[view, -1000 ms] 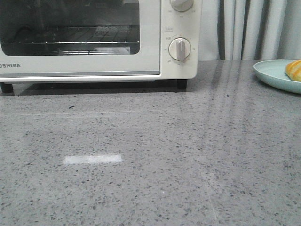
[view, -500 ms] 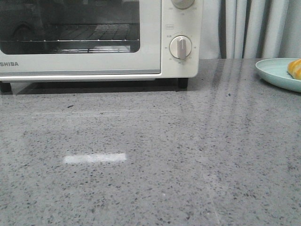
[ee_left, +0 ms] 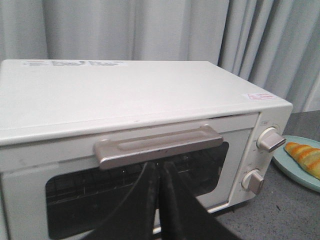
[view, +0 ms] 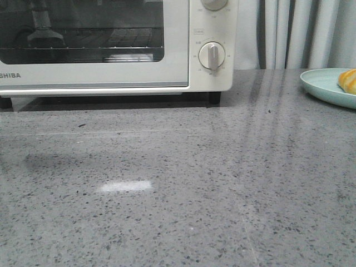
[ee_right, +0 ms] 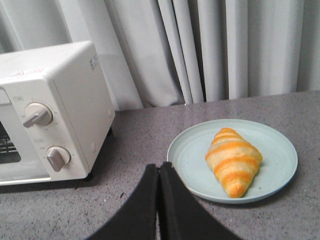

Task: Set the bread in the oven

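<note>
The cream-white oven [view: 111,72] stands at the back left with its door shut; it also shows in the left wrist view [ee_left: 125,100] and the right wrist view [ee_right: 55,100]. The bread [ee_right: 233,160], golden with cream stripes, lies on a pale blue plate [ee_right: 280,172] to the right of the oven; its edge shows in the front view [view: 348,81] and in the left wrist view [ee_left: 305,157]. My left gripper [ee_left: 159,165] is shut and empty, its tips just below the door handle [ee_left: 157,145]. My right gripper [ee_right: 159,167] is shut and empty, over the table near the plate's rim.
The grey speckled table [view: 194,183] spreads in front of the oven. Pale curtains [view: 300,33] hang behind it. Two round dials [view: 212,55] sit on the oven's right panel. The plate [view: 322,86] lies at the far right edge of the front view.
A pale grey reflection of my left gripper has appeared in the oven's glass at upper left, and a shadow has spread over the table's left side. The bread and plate have not moved.
</note>
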Controlling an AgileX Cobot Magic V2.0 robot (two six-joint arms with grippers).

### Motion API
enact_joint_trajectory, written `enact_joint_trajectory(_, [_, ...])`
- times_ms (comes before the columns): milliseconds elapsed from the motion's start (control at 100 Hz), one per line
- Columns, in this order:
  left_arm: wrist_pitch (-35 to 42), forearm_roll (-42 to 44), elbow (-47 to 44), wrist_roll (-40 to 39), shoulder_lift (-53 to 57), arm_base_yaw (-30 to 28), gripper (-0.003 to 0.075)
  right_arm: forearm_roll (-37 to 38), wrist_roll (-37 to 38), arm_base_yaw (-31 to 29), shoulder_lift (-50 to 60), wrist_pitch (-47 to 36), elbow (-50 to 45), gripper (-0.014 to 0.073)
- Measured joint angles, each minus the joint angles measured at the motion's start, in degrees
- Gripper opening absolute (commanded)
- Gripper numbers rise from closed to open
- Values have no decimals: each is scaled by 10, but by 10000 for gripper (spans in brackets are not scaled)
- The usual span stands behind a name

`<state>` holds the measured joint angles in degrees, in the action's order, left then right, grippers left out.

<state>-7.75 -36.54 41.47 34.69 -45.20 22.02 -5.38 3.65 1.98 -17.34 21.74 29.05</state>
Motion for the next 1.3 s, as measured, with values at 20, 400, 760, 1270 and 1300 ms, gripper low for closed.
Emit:
enact_joint_trajectory(20, [3,0,8,1,-11,5,-21,0,0,0,0,3,0,-50])
enact_joint_trajectory(400, [29,0,110,7,-176,18,-21,-24,0,0,0,11,1,-50])
enact_joint_trajectory(760, [42,0,139,7,-257,18,-21,-40,0,0,0,12,1,-50])
enact_joint_trajectory(1270, [18,30,143,7,-265,23,-21,-40,0,0,0,12,1,-50])
enact_joint_trajectory(1300, [8,38,143,7,-262,23,-22,-40,0,0,0,12,1,-50])
